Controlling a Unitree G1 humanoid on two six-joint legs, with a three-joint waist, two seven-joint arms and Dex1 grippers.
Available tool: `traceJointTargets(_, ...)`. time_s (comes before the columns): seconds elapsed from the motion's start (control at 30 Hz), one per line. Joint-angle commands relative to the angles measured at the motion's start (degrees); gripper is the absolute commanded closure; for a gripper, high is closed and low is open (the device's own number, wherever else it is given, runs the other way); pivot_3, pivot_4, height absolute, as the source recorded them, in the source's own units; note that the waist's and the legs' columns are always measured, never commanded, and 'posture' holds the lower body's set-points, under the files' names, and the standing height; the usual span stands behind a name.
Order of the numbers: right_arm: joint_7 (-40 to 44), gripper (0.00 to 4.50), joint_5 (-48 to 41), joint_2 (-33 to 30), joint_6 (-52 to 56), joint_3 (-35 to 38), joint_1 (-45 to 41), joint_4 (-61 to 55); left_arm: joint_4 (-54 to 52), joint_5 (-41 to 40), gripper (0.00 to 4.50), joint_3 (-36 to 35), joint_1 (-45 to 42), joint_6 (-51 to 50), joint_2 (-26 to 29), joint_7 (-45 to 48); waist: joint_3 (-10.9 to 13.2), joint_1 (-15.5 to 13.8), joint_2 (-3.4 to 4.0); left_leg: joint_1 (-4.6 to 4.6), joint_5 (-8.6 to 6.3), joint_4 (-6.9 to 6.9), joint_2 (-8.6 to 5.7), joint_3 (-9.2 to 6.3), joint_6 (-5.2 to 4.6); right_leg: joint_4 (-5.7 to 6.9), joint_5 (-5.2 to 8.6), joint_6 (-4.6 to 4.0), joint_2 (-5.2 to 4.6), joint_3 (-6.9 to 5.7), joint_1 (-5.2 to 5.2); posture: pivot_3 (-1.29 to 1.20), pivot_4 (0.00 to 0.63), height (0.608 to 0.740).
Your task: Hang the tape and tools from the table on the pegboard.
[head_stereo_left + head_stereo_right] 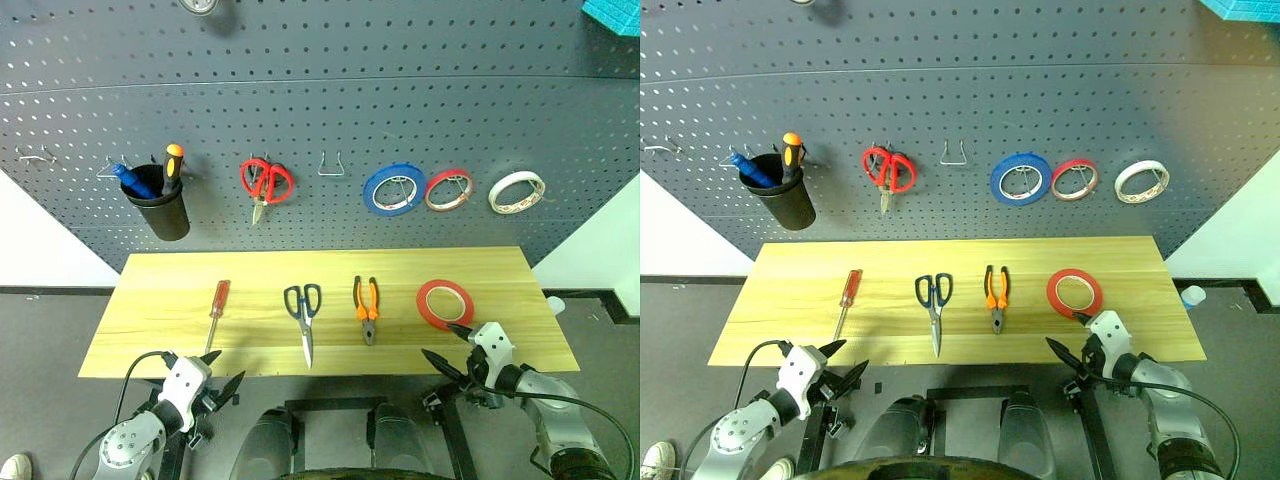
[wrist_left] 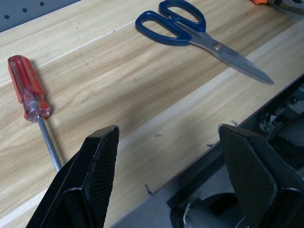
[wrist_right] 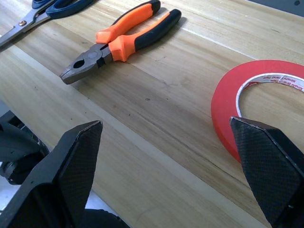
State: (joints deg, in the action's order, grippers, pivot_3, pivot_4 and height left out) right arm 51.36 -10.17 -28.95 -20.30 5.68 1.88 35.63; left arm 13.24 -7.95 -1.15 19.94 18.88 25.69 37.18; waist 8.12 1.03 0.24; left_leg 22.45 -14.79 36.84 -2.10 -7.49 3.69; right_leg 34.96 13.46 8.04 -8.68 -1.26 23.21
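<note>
My right tool [image 1: 447, 343] stands wide and empty at the near edge of the bench [image 1: 150, 300], and the red-orange tape [image 1: 445, 303] lies flat just ahead of it, close beside one fingertip. I judge the roll light and stiff, but lying flat it gives me little to bite; I would take it across the band, one finger through the open centre, one outside. Further off toward my other arm lie the pliers [image 1: 366, 306], likely the heaviest piece and best gripped at the rubbery handles near the pivot. My left tool [image 1: 221, 380] is also parted and empty; the red-handled screwdriver [image 1: 216, 308] lies just ahead of it, slim and smooth, apt to roll, so I would pinch the handle. The blue scissors [image 1: 304, 313] sit between screwdriver and pliers. Beyond the bench rises the pegboard [image 1: 400, 90], with a few bare hooks [image 1: 332, 164].
</note>
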Motion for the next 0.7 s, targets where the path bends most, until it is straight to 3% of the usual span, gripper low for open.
traceJointTargets(0.03, -0.1, 0.00, -0.1, 0.3, -1.3, 0.0, 0.0, -0.3, -2.0, 0.3, 1.03, 0.0, 0.5, -0.3, 0.0, -0.2, 0.0, 0.0, 0.01, 0.00, 0.00, -0.01, 0.00, 0.00, 0.00, 0.00, 0.00, 0.00, 0.00, 0.00, 0.01, -0.06, 0.121, 0.730)
traceJointTargets(0.3, -0.5, 0.00, 0.1, 0.5, -0.2, -0.2, -0.7, -1.3, -2.7, 0.3, 1.03, 0.0, 0.5, -0.8, -0.1, -0.4, 0.0, 0.0, 0.02, -0.01, 0.00, -0.01, 0.00, 0.00, 0.00, 0.00, 0.00, 0.00, 0.00, 0.00, 0.00, -0.06, 0.117, 0.730)
traceJointTargets(0.7, -2.0, 0.00, -0.6, 0.3, 6.8, -0.7, 1.3, -11.7, -1.2, 0.3, 1.03, -0.3, 0.0, 0.0, 0.1, -0.2, 0.0, -0.2, 0.03, 0.01, 0.00, -0.01, 0.00, 0.00, 0.00, 0.00, 0.00, 0.00, 0.00, 0.00, 0.01, -0.06, 0.113, 0.730)
